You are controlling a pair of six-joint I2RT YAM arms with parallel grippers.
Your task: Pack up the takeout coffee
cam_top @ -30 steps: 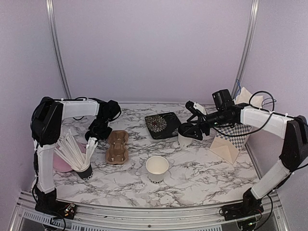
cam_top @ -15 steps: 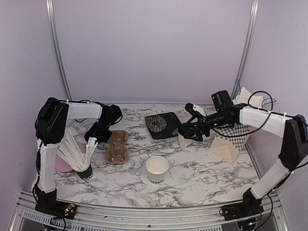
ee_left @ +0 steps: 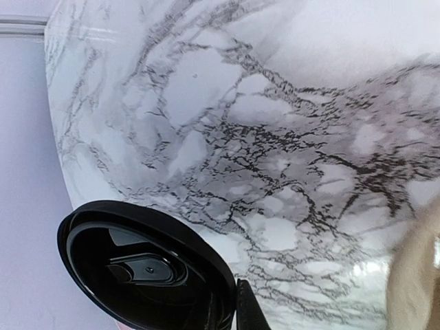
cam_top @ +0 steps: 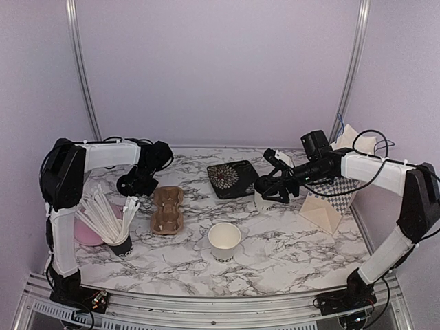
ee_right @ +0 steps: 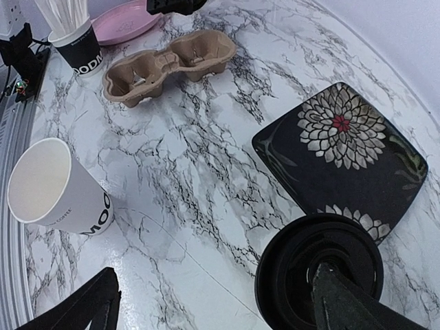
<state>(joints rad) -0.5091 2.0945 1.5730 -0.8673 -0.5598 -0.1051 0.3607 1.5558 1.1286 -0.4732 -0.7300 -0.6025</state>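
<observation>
Left gripper [cam_top: 130, 184] — lid [ee_left: 144, 271] interior wrist-view only

The open white paper cup [ee_right: 58, 189] has large dark letters running up its side. In the right wrist view "MOO" can be read, with a line of small print beside it ending in "COFFEE". The black cup [ee_right: 81, 53] holding the white sticks [ee_right: 65, 14] shows white capitals, "OODN" as far as they are visible, with the rest turned out of sight. In the top view the lettering on both cups is too small to read.
</observation>
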